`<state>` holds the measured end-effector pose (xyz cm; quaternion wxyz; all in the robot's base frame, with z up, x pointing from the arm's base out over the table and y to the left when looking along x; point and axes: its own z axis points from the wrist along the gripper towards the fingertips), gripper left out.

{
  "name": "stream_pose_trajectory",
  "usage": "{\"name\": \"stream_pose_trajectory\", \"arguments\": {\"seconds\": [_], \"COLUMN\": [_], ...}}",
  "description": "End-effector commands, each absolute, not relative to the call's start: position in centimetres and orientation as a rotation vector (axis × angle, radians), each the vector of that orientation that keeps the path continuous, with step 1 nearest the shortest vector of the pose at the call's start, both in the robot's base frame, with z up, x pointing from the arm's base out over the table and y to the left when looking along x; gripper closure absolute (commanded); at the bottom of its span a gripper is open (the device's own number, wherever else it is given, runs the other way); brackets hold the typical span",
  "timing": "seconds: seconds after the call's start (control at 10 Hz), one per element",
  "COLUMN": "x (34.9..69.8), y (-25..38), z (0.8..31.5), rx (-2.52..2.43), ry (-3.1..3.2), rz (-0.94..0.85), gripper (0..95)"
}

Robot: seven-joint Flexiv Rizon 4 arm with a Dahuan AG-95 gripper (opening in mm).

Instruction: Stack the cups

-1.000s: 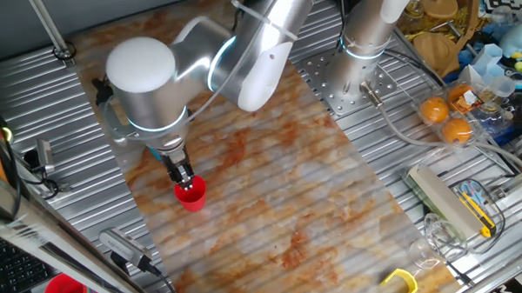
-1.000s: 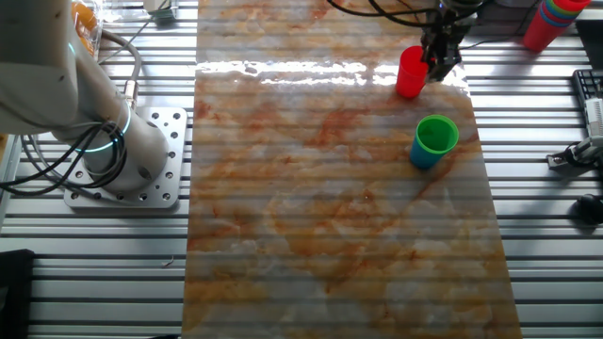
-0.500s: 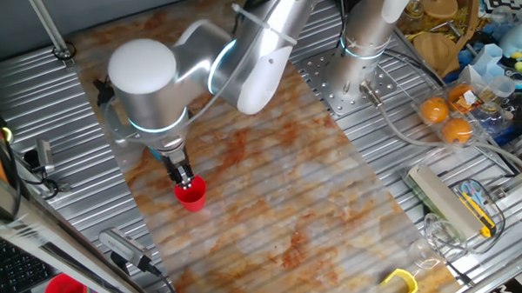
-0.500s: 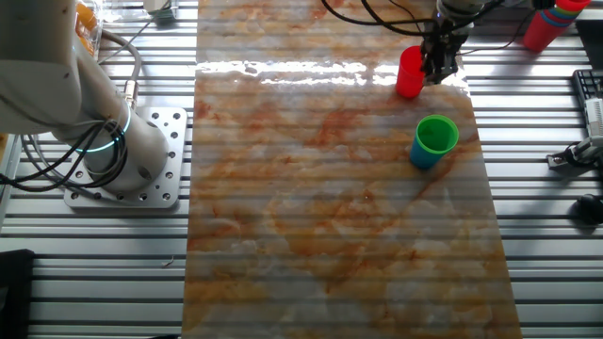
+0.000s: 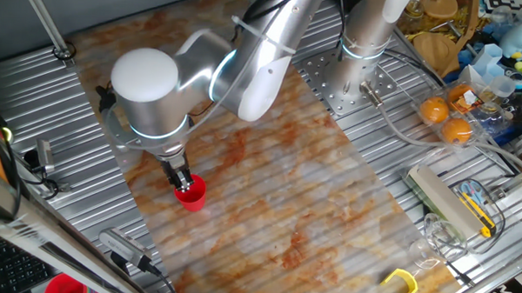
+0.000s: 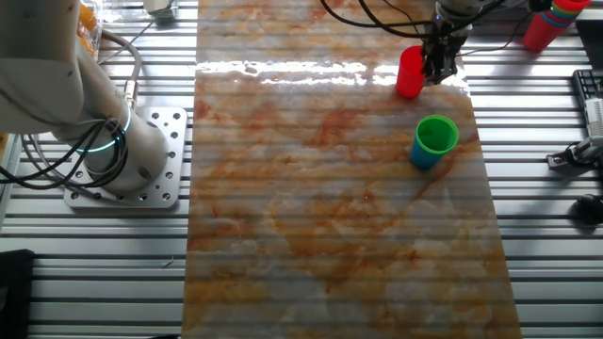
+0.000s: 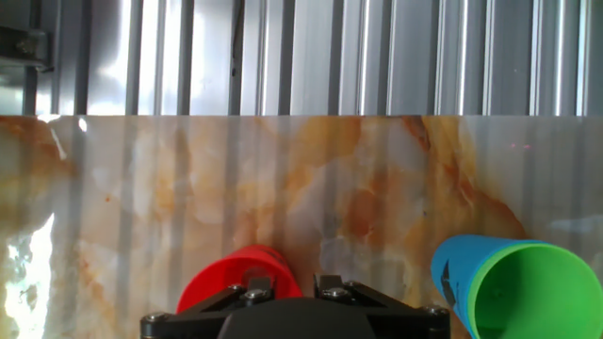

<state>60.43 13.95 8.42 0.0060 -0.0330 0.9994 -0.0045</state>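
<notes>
At the edge of the marbled mat (image 6: 330, 188) on the counter (image 5: 470, 154), the hand (image 5: 181, 178) points down with its fingers clamped on the rim of the red cup (image 5: 190, 194), one finger inside the mouth and one outside, as the hand view shows. The red cup stands upright on the mat. Near it, well apart from the hand, the green cup (image 6: 435, 137) sits nested inside the blue cup (image 6: 424, 154), both upright on the same mat; the blue one shows only as a band below the green rim. Two oranges (image 5: 445, 120) lie in a clear tray off the mat.
</notes>
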Motion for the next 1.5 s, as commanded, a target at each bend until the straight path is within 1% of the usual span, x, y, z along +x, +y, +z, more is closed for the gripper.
{"name": "stream_pose_trajectory", "arguments": {"seconds": [0.1,0.5,0.7,0.8,1.0,1.1,1.2,1.3,1.5], "x": [60.5,60.5,60.4,60.3,60.3,60.3,59.9,59.6,59.9], "y": [14.0,14.0,14.2,14.1,12.9,12.6,11.5,10.6,8.6], "z": [8.4,8.4,9.1,10.2,14.5,15.8,18.6,19.7,20.3], "rx": [-0.101,-0.100,-0.098,-0.101,-0.130,-0.140,-0.166,-0.180,-0.203], "ry": [3.125,3.124,3.118,3.107,3.103,3.103,3.101,3.098,3.085], "rz": [-0.008,0.009,0.036,0.035,0.047,0.042,0.026,0.026,0.019], "gripper": [95.0,95.0,95.0,95.0,95.0,95.0,95.0,95.0,95.0]}}
